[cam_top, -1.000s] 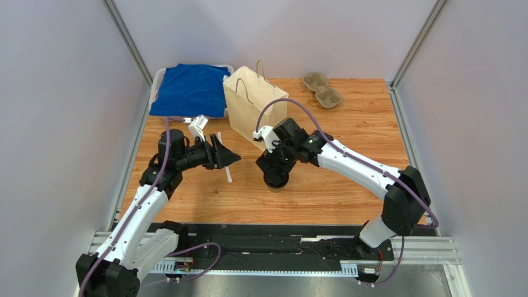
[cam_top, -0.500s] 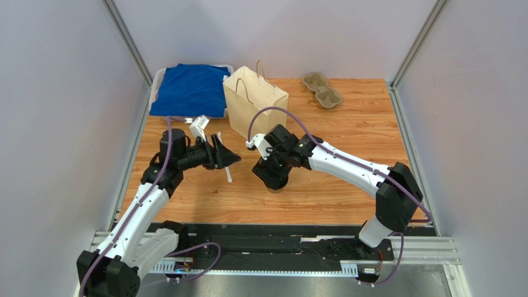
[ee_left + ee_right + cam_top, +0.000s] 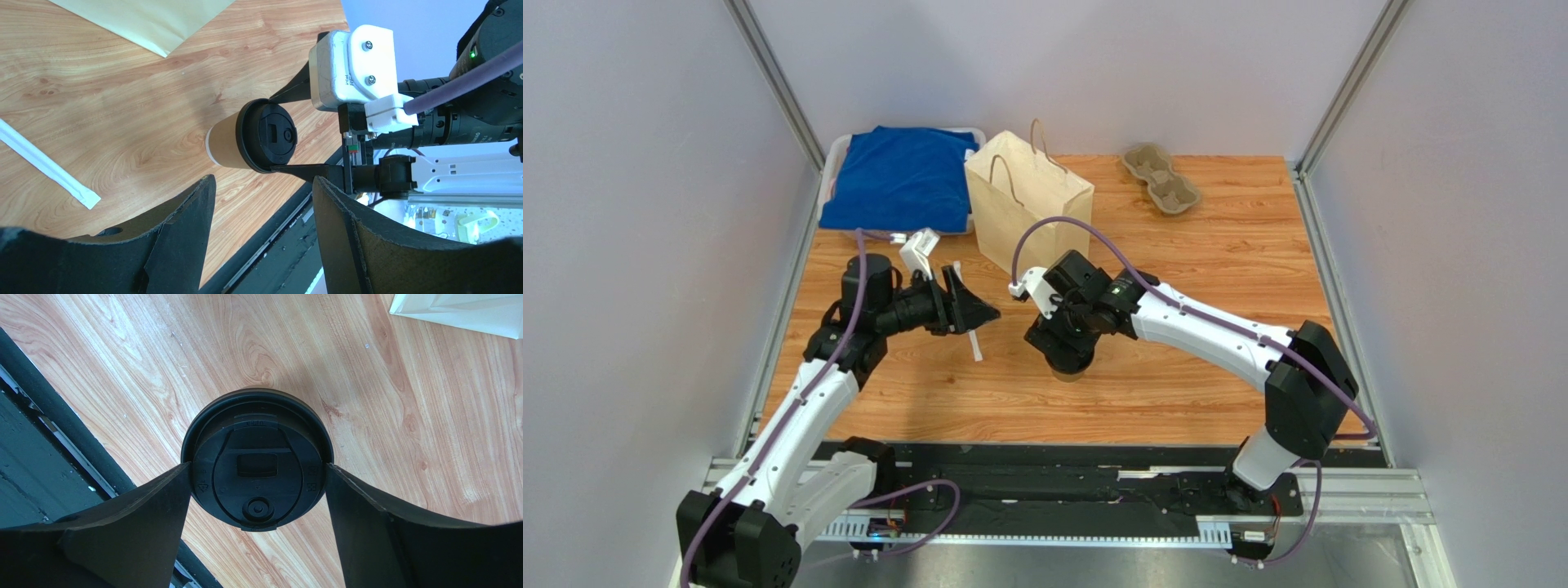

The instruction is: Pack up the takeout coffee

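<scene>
Right claw (image 3: 256,471) astride the small brown paper coffee cup with round black plastic lid (image 3: 255,138), upright on the wooden bench (image 3: 1210,257).
It seemingly grips the lid's rim on both sides; left claw (image 3: 264,184) gapes wide, empty.

Brown coffee cup (image 3: 222,146), black lid (image 3: 258,478); blue cloth (image 3: 903,178); tan bag (image 3: 1020,208).

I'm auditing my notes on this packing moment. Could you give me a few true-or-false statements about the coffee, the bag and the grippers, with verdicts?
1. The takeout coffee stands upright on the table. True.
2. The right gripper has a finger on each side of the coffee's black lid. True.
3. The coffee is inside the paper bag. False: it stands on the table, outside the bag.
4. The left gripper holds the straw. False: it is open and empty; the straw lies on the table.
</scene>
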Robot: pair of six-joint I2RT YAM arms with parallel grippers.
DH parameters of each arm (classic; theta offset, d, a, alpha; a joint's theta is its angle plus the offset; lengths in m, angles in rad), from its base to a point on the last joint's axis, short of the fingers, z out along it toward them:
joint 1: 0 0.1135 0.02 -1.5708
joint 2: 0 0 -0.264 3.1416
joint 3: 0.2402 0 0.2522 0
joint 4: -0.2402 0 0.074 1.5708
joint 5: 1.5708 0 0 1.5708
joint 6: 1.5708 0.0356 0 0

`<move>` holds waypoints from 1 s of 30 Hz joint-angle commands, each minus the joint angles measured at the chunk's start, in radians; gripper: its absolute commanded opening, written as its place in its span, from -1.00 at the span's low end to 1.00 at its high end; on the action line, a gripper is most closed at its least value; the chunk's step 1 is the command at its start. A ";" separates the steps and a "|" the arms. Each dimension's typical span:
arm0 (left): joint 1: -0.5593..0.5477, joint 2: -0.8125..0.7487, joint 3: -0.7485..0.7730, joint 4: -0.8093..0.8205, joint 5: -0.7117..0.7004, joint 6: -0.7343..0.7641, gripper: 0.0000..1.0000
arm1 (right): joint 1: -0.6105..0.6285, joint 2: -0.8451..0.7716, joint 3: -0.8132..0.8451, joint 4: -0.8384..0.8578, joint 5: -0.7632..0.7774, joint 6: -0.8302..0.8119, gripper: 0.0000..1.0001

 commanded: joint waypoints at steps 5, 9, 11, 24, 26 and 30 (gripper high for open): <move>0.011 0.007 0.037 0.015 -0.007 0.030 0.36 | 0.010 -0.007 -0.001 0.016 0.030 -0.039 0.43; 0.014 0.010 0.038 0.018 -0.004 0.033 0.35 | 0.009 -0.034 -0.007 -0.004 0.046 -0.043 0.38; 0.016 0.010 0.041 0.015 -0.001 0.036 0.35 | 0.000 -0.054 -0.013 -0.013 0.057 -0.050 0.37; 0.026 0.025 0.046 0.022 -0.007 0.061 0.35 | -0.426 -0.200 -0.118 -0.068 0.034 -0.195 0.29; 0.030 0.031 0.047 0.024 -0.010 0.064 0.35 | -0.500 -0.197 -0.115 -0.071 0.012 -0.246 0.29; 0.033 0.041 0.055 0.028 -0.009 0.068 0.35 | -0.701 -0.166 -0.096 -0.068 -0.020 -0.322 0.29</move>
